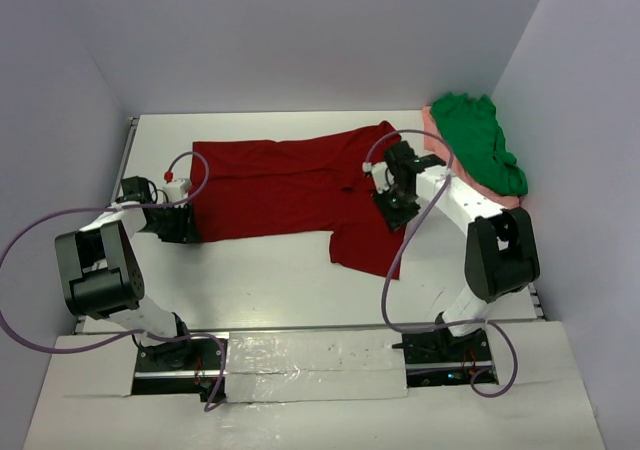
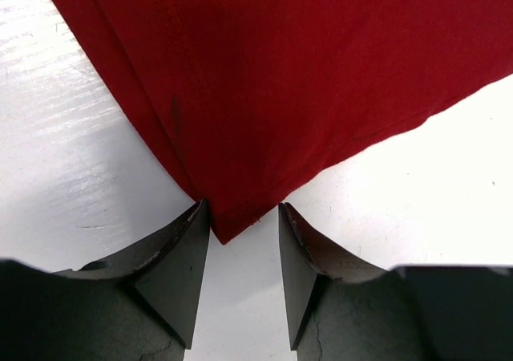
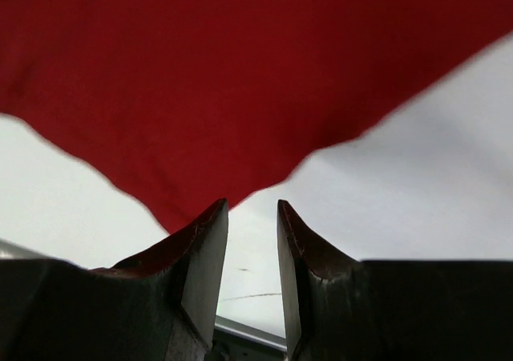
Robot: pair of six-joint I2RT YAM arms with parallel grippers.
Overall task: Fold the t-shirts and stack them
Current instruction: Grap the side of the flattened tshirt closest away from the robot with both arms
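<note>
The white desk point(image 1: 290, 290) carries the dark red t-shirt point(image 1: 280, 185) spread flat across its middle, with one part reaching toward the near edge on the right. The green t-shirt point(image 1: 480, 145) lies bunched on the pink t-shirt point(image 1: 431, 122) in the far right corner, well apart from the work. By my reading, the far side of the red one is already folded in, the near side's fold is being set up, and nothing is stacked yet. The left claw point(image 1: 188, 228) sits low at the shirt's near left corner. In its wrist view the jaws stand apart astride that corner, with the cloth's tip in the gap and not pressed. The right claw point(image 1: 395, 210) is over the shirt's right part. Its wrist view shows a point of red cloth running down to one finger point(image 3: 204, 253) with a gap between the jaws, and I cannot tell whether anything is nipped. The next move probably calls for the left jaws to press together on the corner before any lift, then for both arms to carry their ends over evenly. The right arm covers the cloth beneath it in the top view. No neck label shows, and the pink shirt is mostly buried. The right wrist picture is too blurred to read seams.
</note>
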